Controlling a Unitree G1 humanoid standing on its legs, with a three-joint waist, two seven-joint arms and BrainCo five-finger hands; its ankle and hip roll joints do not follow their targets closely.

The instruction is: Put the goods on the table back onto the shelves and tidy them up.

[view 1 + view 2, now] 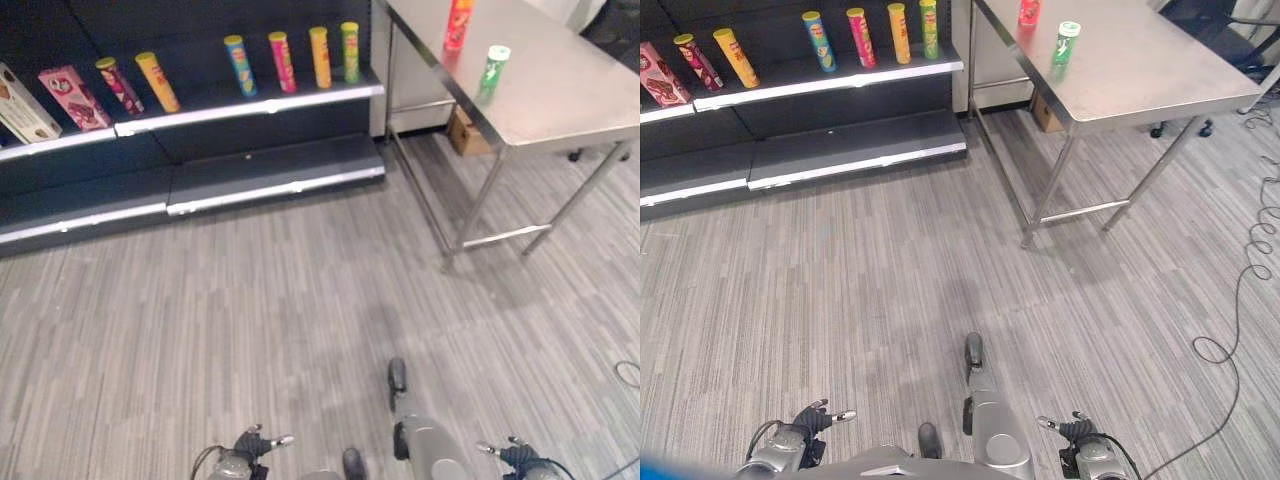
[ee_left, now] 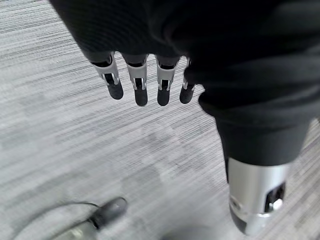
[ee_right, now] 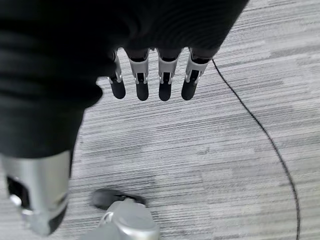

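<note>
Hanging low at the bottom of the frame, the left hand (image 2: 145, 85) and the right hand (image 3: 150, 82) have straight, loose fingers and hold nothing. Far from both hands, at the upper right, a green can (image 1: 492, 70) and a red can (image 1: 458, 24) stand upright on the metal table (image 1: 570, 100). More cans (image 1: 283, 62) stand on the dark shelf (image 1: 250, 105) at the upper left.

A dark ribbed cover cloaks the back of the left hand (image 2: 200, 55) across the top of the frame, silver fingers (image 2: 139, 82) with dark tips emerging below it, a silver thumb at lower right. The right hand (image 3: 75, 60) matches: dark ribbed cover, silver dark-tipped fingers (image 3: 165, 80), silver thumb at lower left.
</note>
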